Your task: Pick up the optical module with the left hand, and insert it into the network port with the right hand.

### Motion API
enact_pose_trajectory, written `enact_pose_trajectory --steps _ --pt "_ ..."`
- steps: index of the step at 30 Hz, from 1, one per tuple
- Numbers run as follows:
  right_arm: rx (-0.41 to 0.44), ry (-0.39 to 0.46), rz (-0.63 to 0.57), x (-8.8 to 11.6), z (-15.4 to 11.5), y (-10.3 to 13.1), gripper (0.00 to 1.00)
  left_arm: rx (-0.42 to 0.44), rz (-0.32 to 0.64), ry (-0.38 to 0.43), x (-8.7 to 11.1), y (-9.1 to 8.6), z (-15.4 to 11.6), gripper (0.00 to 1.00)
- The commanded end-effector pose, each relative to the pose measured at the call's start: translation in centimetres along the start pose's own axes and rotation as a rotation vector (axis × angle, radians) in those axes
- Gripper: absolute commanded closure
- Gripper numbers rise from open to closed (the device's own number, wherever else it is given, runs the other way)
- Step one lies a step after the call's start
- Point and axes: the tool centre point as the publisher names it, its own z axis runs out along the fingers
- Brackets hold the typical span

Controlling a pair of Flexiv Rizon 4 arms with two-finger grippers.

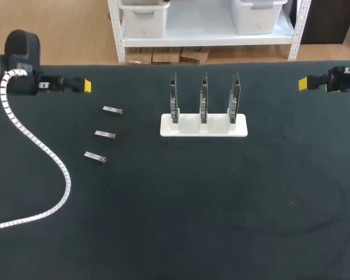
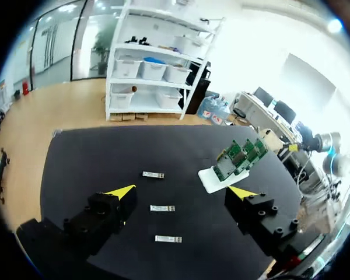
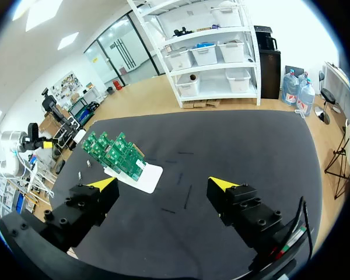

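Three small silver optical modules lie in a slanted column on the black table's left side: the far one [image 1: 112,110], the middle one [image 1: 105,135] and the near one [image 1: 95,157]. In the left wrist view they lie between the fingers [image 2: 153,174] [image 2: 162,208] [image 2: 168,238], the far one just beyond the tips. A white stand [image 1: 203,126] holds three upright green boards with network ports [image 1: 203,96]. My left gripper [image 1: 86,86] hangs open at the far left, above and clear of the modules [image 2: 182,192]. Far right, my right gripper [image 1: 304,83] stands open and empty [image 3: 162,184], the boards [image 3: 114,153] ahead of it.
A white spiral-wrapped cable [image 1: 49,154] trails from my left arm across the table's left part, passing left of the modules. The table's [image 1: 221,204] far edge runs just behind the stand.
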Motion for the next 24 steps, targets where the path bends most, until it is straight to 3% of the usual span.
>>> enact_pose_trajectory --steps 1,10,19,24 --pt "0.003 0.001 0.000 0.0 -0.1 0.1 0.00 0.024 0.043 0.031 0.2 1.0 -1.1 0.00" --pt "0.003 0.001 0.000 0.0 -0.1 0.1 0.00 -0.058 0.274 0.139 1.0 2.7 -2.2 0.00" --pt "0.003 0.001 0.000 0.0 -0.1 0.1 0.00 -0.067 0.457 0.234 2.4 2.2 -1.4 0.00" --pt "0.003 0.001 0.000 0.0 -0.1 0.1 0.00 -0.075 0.457 0.248 2.7 2.6 -1.3 0.00"
